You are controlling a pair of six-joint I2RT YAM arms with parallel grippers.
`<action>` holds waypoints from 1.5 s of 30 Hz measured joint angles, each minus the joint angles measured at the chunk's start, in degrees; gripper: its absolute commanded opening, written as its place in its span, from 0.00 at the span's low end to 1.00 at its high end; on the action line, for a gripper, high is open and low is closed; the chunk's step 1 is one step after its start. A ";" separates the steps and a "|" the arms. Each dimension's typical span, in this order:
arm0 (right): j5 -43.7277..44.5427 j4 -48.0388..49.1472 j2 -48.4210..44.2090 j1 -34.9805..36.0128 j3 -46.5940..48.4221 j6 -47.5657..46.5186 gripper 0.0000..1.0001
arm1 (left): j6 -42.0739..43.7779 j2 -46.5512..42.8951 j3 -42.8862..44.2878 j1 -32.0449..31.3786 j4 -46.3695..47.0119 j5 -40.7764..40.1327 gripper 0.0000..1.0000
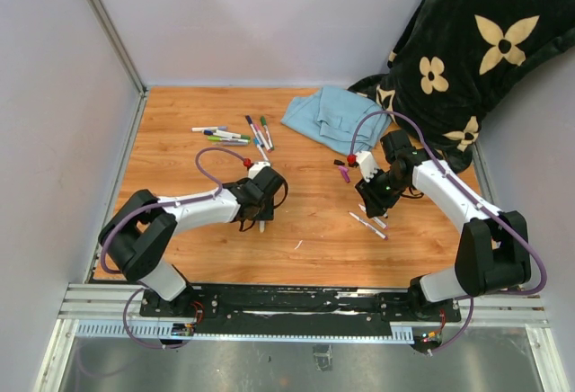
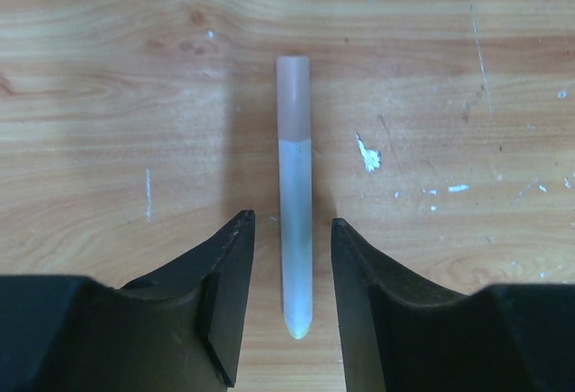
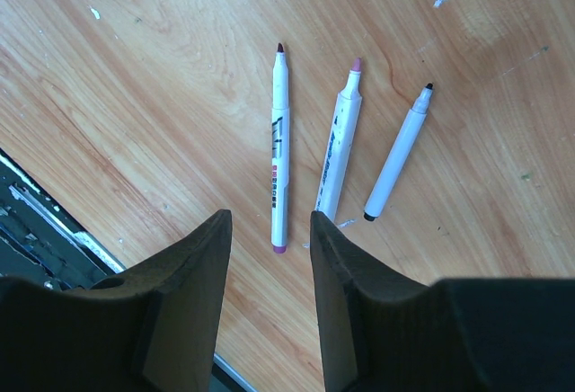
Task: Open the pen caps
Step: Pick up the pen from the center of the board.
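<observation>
Pens [image 1: 235, 133] are clustered on the desk [image 1: 314, 248], left of a cloth [image 1: 332, 115]. Pen caps [image 1: 344, 174] are left before the cloth, behind three markers [image 3: 334, 163].

Three white-barrelled markers are seen lying on the wooden table [image 3: 135, 77], tips bared and pointed toward the top of the frame. A dark red tip is shown on the left marker [image 3: 280, 163], a pinkish one on the middle marker [image 3: 335, 154], a black one on the right marker [image 3: 398, 158]. At the bottom, the jaws of the right gripper [image 3: 269, 221] are held apart, and the left marker's purple end is framed between them, untouched.
</observation>
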 measured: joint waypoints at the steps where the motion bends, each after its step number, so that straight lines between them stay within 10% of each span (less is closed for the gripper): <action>1: -0.04 0.00 0.00 0.00 0.00 0.00 0.42 | 0.57 0.07 0.24 0.50 -0.09 0.11 0.54; 9: -0.20 0.00 0.00 0.00 0.00 0.00 0.42 | 6.58 0.07 1.64 4.44 1.97 2.93 0.52; 18: -0.22 0.00 0.00 0.00 -0.02 -0.02 0.42 | 10.75 2.75 5.86 7.98 2.97 6.86 0.29; 45: -1.64 0.00 -0.68 0.00 0.00 -0.02 0.42 | 11.65 7.96 8.55 8.26 2.14 7.61 0.29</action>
